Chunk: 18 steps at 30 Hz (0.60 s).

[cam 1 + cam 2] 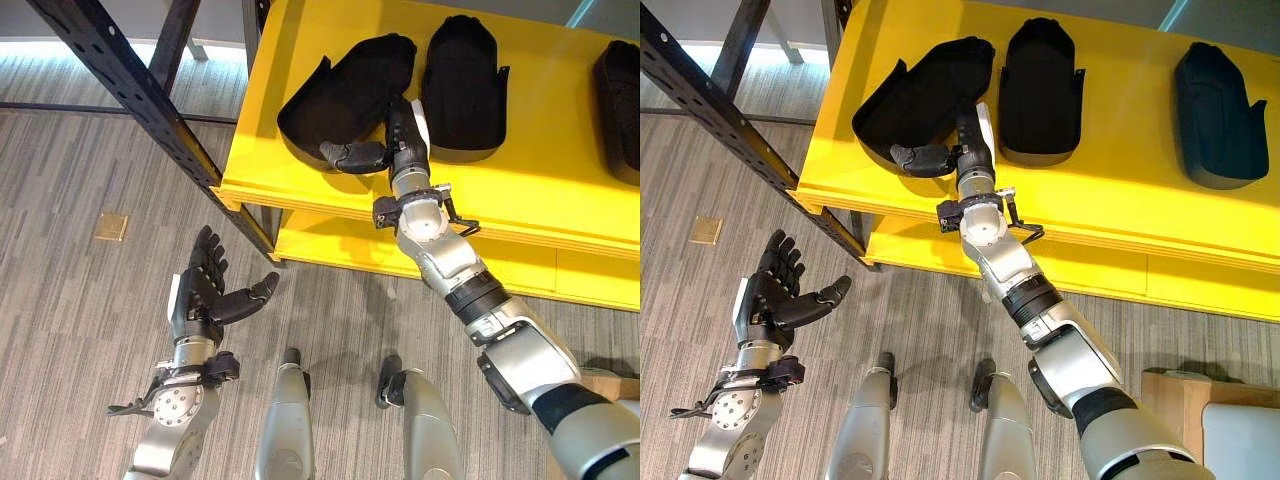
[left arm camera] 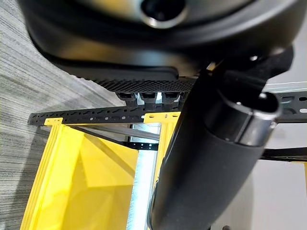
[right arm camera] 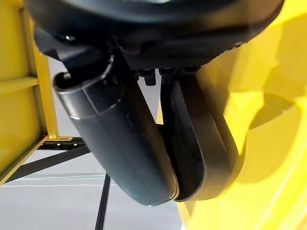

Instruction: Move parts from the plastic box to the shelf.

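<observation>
While the leftmost black part (image 1: 925, 95) lies on the yellow shelf (image 1: 1110, 200), near its front left corner, the right hand (image 1: 965, 150) is at the part's near edge, thumb lying along the rim and fingers (image 1: 405, 125) reaching up its right side; whether they clamp it cannot be told (the right wrist view shows the thumb beside the part's curved wall, nothing decisive). Two more black parts (image 1: 1040, 85) (image 1: 1220, 105) sit further right on the shelf, apart from one another. Left hand (image 1: 780, 295) hangs over the floor (image 1: 910, 320), fingers spread, holding nothing. Judgement: placing step, nearly done; next move calls for the right hand to reach further forward along the part. No legible writing.
</observation>
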Motion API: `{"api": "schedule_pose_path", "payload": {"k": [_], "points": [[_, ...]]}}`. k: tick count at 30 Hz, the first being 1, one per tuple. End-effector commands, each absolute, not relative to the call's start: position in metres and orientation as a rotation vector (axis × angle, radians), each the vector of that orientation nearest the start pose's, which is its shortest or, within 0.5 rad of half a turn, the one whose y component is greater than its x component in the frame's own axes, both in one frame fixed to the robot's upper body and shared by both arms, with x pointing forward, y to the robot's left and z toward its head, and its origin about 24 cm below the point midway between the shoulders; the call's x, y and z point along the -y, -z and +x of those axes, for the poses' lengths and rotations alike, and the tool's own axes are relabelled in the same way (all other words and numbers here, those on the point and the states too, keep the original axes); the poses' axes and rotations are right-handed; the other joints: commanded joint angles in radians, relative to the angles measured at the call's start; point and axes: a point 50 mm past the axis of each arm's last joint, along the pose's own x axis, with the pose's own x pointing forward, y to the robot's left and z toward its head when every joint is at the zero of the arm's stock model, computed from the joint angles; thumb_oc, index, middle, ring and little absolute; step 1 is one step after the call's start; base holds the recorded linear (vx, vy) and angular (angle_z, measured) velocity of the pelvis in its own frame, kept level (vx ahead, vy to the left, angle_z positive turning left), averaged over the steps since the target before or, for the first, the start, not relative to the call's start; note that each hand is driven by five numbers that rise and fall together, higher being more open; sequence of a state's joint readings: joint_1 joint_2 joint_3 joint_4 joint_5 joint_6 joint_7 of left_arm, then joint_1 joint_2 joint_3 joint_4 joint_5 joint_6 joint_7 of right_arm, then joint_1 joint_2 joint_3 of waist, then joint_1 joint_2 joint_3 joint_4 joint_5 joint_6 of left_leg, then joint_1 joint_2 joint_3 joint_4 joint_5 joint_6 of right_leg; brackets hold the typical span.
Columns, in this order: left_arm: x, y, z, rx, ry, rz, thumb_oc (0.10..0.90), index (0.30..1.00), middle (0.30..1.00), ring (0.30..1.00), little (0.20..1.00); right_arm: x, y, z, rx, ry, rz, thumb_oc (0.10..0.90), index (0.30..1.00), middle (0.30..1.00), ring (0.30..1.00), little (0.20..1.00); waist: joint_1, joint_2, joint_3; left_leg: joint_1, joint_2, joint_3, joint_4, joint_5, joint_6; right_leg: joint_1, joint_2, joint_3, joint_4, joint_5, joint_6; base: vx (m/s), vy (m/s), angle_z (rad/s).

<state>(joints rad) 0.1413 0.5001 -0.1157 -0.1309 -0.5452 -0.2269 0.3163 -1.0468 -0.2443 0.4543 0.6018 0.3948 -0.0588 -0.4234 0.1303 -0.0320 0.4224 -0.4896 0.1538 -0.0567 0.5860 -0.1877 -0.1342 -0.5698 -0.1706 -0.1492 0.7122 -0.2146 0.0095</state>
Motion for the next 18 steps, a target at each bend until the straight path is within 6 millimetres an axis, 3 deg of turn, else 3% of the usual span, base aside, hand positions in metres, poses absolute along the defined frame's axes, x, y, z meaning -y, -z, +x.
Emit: {"api": "schedule_pose_path", "payload": {"k": [1, 18], "points": [[-0.229, -0.127, 0.213, 0.42, -0.138, -0.081, 0.9, 1.0, 1.0, 1.0, 1.0, 0.043, -0.317, 0.371, 0.727, -0.116, -0.081, 0.9, 1.0, 1.0, 1.0, 1.0, 0.0, -0.014, -0.031, -0.071, -0.026, 0.0, -0.01, 0.06, 0.099, 0.105, -0.051, 0.051, -0.153, 0.108, 0.084, 0.0, 0.0, 0.0], [-0.23, -0.129, 0.213, 0.431, -0.135, -0.079, 0.9, 1.0, 1.0, 1.0, 1.0, 0.04, -0.333, 0.374, 0.761, -0.084, -0.163, 0.9, 1.0, 1.0, 1.0, 1.0, -0.001, -0.019, -0.037, -0.081, -0.026, -0.006, -0.007, 0.063, 0.096, 0.096, -0.049, 0.051, -0.151, 0.108, 0.085, 0.0, 0.0, 0.0]]}}
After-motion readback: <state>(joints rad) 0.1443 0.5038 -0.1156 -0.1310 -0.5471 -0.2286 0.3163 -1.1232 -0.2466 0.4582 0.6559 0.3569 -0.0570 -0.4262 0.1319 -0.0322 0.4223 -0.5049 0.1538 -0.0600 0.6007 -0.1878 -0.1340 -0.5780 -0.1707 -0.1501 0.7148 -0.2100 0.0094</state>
